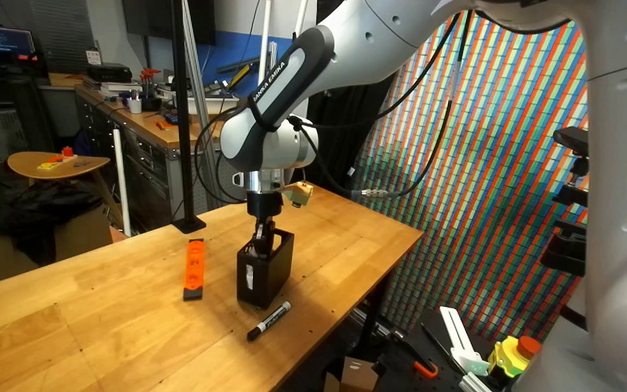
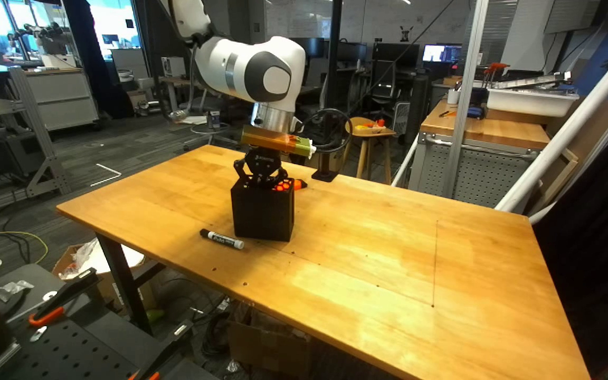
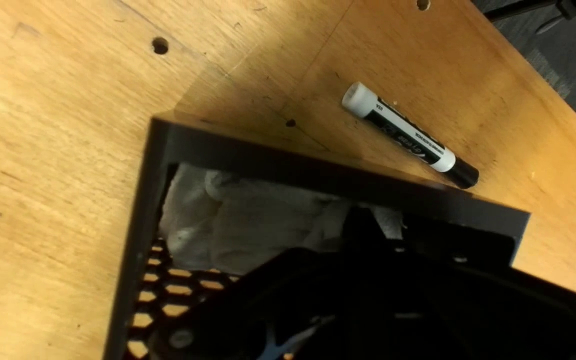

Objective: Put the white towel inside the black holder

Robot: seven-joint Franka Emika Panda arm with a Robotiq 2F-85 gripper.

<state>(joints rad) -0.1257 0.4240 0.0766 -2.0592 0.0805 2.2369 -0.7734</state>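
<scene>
The white towel [image 3: 263, 220] lay bunched inside the black holder [image 3: 293, 170], just beside the hand [image 3: 363, 227] and partly covered by it, along a solid wall, with hexagonal mesh showing on the cloth's other side. Its deeper folds were in shadow and could not be made out. The hand pointed straight down into the holder's mouth, closed; its tips were lost in darkness, so whether they pinched any cloth could not be told. In an exterior view a pale patch [image 1: 250, 276] showed on the holder's narrow end, below the hand, though whether it was towel or label was unclear. The holder stood upright on the wooden bench [image 2: 388, 264]. Near the hand, just outside the holder's wall, lay a marker [image 3: 410, 137], some of its print too small to read. On the hand's other side lay an orange bar [image 1: 194, 267] with black ends, mostly hidden behind the holder in an exterior view. Well apart from the hand, a white tub [image 2: 531, 104] held a jumble of things too small to name.
</scene>
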